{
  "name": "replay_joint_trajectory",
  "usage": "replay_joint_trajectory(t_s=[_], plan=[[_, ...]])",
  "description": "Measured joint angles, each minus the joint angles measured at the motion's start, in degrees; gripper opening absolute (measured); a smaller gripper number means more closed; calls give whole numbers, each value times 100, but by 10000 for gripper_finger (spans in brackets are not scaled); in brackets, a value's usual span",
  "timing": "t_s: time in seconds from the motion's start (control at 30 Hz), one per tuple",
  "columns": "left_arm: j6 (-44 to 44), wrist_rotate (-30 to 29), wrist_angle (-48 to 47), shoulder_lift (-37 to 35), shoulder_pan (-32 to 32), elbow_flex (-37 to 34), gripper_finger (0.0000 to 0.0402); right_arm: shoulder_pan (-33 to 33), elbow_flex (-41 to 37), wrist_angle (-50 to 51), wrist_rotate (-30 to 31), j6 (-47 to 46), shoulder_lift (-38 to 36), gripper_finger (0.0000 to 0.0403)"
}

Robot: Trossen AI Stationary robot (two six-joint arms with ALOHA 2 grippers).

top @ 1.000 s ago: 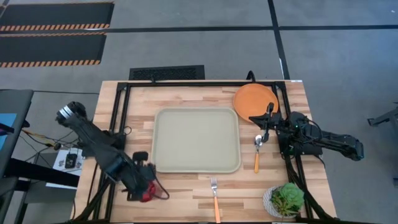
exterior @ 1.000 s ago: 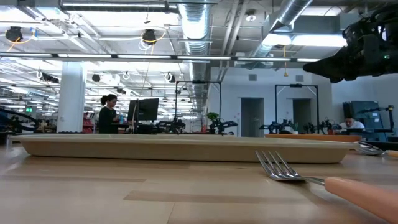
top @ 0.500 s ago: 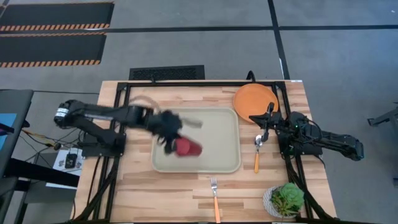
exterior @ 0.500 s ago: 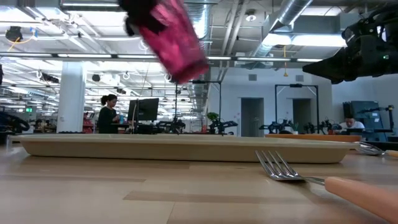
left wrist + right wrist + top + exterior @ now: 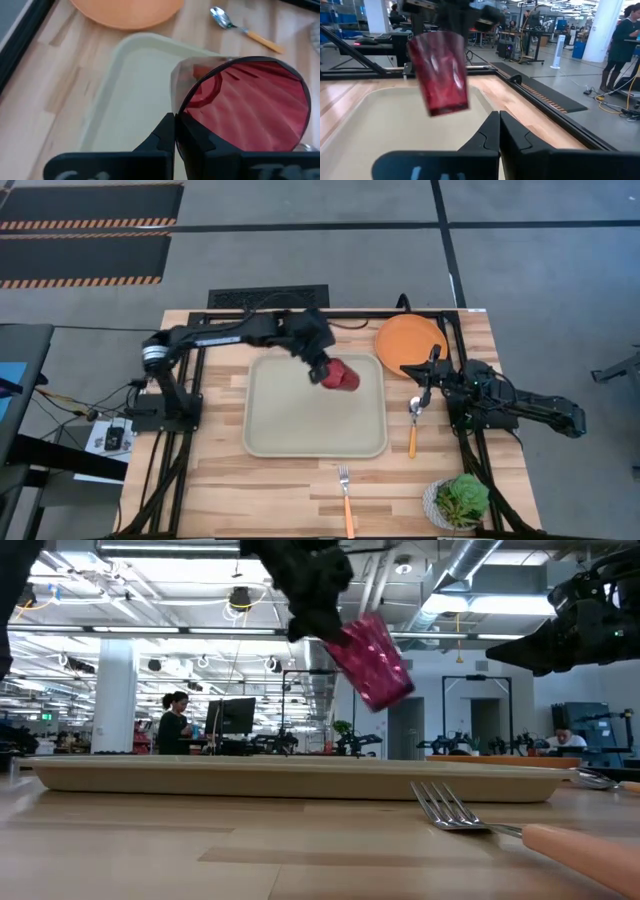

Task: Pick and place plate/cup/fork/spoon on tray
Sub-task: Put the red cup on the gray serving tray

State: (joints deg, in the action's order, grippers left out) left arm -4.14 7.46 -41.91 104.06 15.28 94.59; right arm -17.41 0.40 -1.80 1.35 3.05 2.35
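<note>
My left gripper [image 5: 322, 366] is shut on the dark-red cup [image 5: 341, 375] and holds it in the air over the far right part of the pale tray [image 5: 300, 430]. The cup also shows in the low view [image 5: 372, 662] and in the right wrist view [image 5: 440, 70]. My right gripper [image 5: 428, 376] is shut and empty, beside the orange plate [image 5: 408, 338] and above the spoon [image 5: 414, 425]. The plate and the spoon lie on the table right of the tray. The fork [image 5: 346, 495] lies on the table by the tray's near edge. My left gripper holds the cup by its rim wall [image 5: 175, 107], one finger inside the cup's mouth and one outside. The fingers come slanting down from the table's left. The cup hangs tilted, its mouth toward the gripper and its base [image 5: 392, 690] lower, clear of the tray.
A white pot with a green plant [image 5: 458, 500] stands at the table's near right corner. A black frame [image 5: 200, 320] runs along the table's far and side edges. People stand in the room beyond the table.
My left gripper has risen from the table's near left corner with the cup and carried it across the tray toward its far right part. The cup is now lifted clear and tilted. My right gripper has kept still.
</note>
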Motion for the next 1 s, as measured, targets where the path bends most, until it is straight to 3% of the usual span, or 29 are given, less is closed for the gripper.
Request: replay_joint_trajectory(t_s=[0.27, 0.53, 1.0], plan=[[113, 148, -437, 1447, 378, 1542, 0, 0, 2, 13, 11, 2, 0, 18], [49, 310, -1120, 2480, 431, 2636, 0, 2, 2, 36, 13, 42, 0, 18], [-384, 77, -1259, 2718, 582, 2841, 10, 2, 2, 50, 15, 42, 1, 19]])
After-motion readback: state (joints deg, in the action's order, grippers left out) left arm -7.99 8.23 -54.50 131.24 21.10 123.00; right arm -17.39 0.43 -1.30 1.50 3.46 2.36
